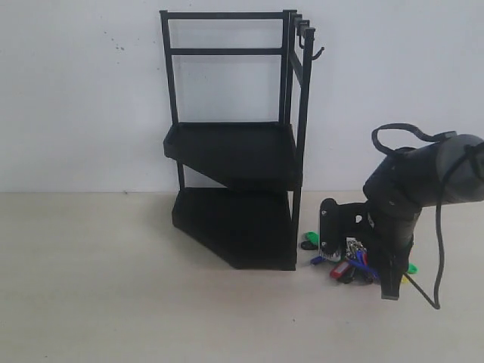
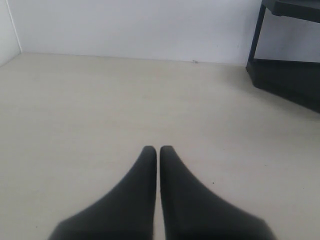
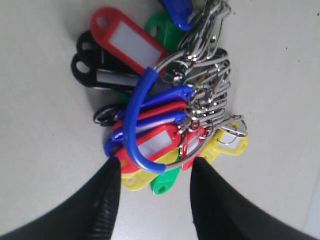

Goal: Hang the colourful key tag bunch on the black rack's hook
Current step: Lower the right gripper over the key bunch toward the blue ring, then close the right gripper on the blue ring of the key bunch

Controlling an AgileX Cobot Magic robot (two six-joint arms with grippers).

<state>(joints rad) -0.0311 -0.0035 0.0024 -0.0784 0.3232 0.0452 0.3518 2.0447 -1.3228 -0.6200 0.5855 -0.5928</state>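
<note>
The colourful key tag bunch (image 1: 349, 263) lies on the table right of the black rack's (image 1: 234, 151) foot. The right wrist view shows its red, yellow, green, blue and black tags (image 3: 150, 125) spread flat, with the blue loop (image 3: 135, 117) arching up. My right gripper (image 3: 155, 167) is open just over the bunch, its fingertips either side of the loop's end. In the exterior view that gripper (image 1: 355, 257) hangs low over the tags. The hook (image 1: 312, 51) juts from the rack's top right rail, bare. My left gripper (image 2: 158, 150) is shut on nothing above bare table.
The rack stands against a white wall, and its lower tray (image 2: 290, 80) shows at the far edge of the left wrist view. Shorter black stubs (image 1: 301, 24) sit on the same rail as the hook. A cable (image 1: 439, 249) loops down from my right arm.
</note>
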